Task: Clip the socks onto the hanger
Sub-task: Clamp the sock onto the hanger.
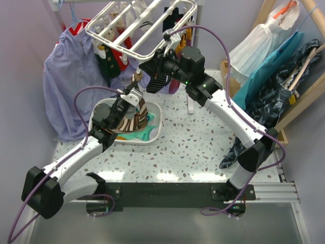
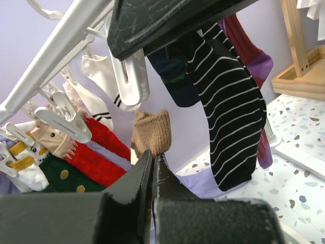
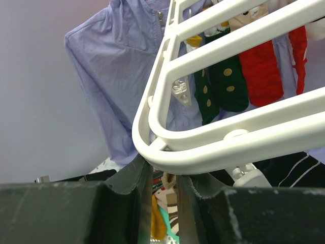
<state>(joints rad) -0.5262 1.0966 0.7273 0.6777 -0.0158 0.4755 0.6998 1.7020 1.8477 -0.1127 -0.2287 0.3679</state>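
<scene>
Some socks point(image 3: 261, 71) already hang from the hanger point(image 3: 228, 145); your left tool point(image 2: 153, 157) pinches a tan sock point(image 2: 152, 129), and your right tool point(image 3: 158, 170) seems to grip a white clip under the hanger's rim.

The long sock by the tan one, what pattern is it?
Long fabric sock: black, thin white stripes; left wrist view.

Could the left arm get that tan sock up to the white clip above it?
Probably yes: the left pincer holds the tan sock just below the white clip, with nothing visible between them.
</scene>
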